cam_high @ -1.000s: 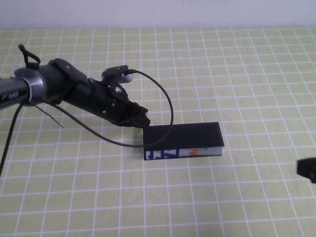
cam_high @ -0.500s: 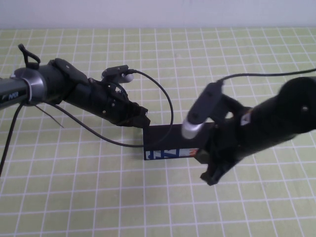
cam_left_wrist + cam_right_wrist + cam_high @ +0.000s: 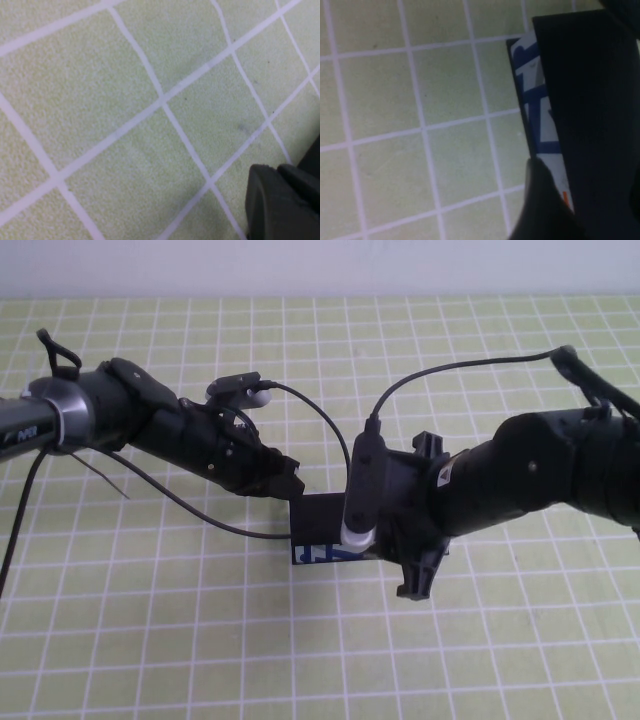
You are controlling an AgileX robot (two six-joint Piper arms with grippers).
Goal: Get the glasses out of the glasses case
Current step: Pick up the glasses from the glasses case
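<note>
While the case [image 3: 318,528] lay shut on the green grid mat [image 3: 150,640], the left gripper [image 3: 283,480] rested at its far left corner, and whether it gripped anything could not be told. The right gripper [image 3: 412,565] reached over the case's right half, its grasp hidden. No glasses showed.

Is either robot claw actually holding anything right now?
Cannot be told: left gripper is at the glasses case's left end, right gripper over its right half.
</note>
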